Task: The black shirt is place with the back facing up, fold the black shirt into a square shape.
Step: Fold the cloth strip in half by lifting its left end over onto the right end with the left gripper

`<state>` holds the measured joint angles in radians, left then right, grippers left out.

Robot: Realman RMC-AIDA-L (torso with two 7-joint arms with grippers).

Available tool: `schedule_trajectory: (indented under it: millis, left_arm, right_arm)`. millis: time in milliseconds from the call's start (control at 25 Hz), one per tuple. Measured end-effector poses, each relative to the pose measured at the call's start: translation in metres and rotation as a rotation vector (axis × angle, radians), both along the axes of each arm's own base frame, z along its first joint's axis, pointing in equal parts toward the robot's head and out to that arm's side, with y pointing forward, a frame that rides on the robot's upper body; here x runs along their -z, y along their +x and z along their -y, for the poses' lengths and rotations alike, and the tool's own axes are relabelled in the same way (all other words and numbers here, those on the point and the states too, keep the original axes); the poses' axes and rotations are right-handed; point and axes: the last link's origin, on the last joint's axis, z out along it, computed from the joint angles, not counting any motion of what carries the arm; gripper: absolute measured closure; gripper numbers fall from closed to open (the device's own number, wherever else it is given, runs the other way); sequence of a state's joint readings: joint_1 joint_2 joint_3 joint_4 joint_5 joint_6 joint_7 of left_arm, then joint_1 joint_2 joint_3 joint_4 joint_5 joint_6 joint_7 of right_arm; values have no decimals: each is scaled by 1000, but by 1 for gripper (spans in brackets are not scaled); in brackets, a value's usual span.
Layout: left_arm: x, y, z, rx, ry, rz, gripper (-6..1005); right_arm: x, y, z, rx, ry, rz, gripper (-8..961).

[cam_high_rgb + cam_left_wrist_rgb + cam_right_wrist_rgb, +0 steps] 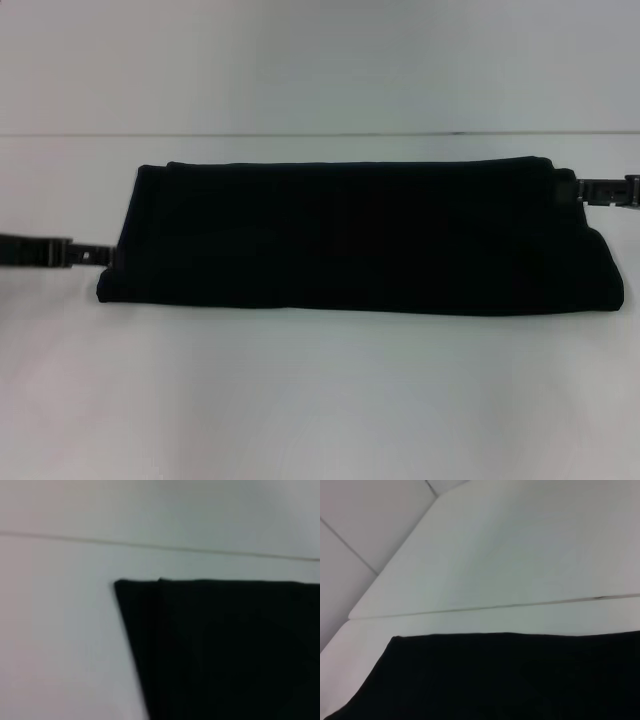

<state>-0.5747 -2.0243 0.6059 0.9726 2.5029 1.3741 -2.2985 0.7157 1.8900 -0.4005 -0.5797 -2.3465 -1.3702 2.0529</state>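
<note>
The black shirt [350, 240] lies folded into a long band across the middle of the white table [320, 400], plain side up, with no lettering showing. My left gripper [100, 255] reaches in low from the left and is above the shirt's left end. My right gripper [572, 190] reaches in from the right and is above the shirt's far right corner. The left wrist view shows a layered corner of the shirt [230, 650]. The right wrist view shows its flat black cloth [510, 680] with one straight edge.
A thin seam [320, 133] runs across the table behind the shirt. The table's far corner and edge show in the right wrist view [395, 575]. White surface lies in front of the shirt.
</note>
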Motion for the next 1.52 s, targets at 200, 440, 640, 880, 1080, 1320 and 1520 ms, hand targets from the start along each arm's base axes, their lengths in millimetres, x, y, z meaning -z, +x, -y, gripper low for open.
schedule_trajectory:
  millis: [200,440,640,880,1080,1320,1520]
  left_arm:
    - [9,-8,9,-24,-23,13,38]
    - [17,-8,10,-47,-52,41,38]
    - [19,-9,7,-64,-50,46,39]
    - [26,-10,3,-65,-45,37,39]
    - [28,-10,1,-59,-38,23,39]
    - [31,-10,0,-53,-40,18,39]
    - [35,-7,-1,-42,-59,14,39]
  right_arm:
    - [-1,1,0,3,7,0,134]
    - [0,0,-1,-4,7,7,133]
    - [-1,2,-4,2,25,25,133]
    - [1,3,-4,1,23,31,134]
    - [1,3,-4,1,22,32,133]
    - [0,3,-4,0,24,33,133]
    - [0,3,-4,0,24,33,133]
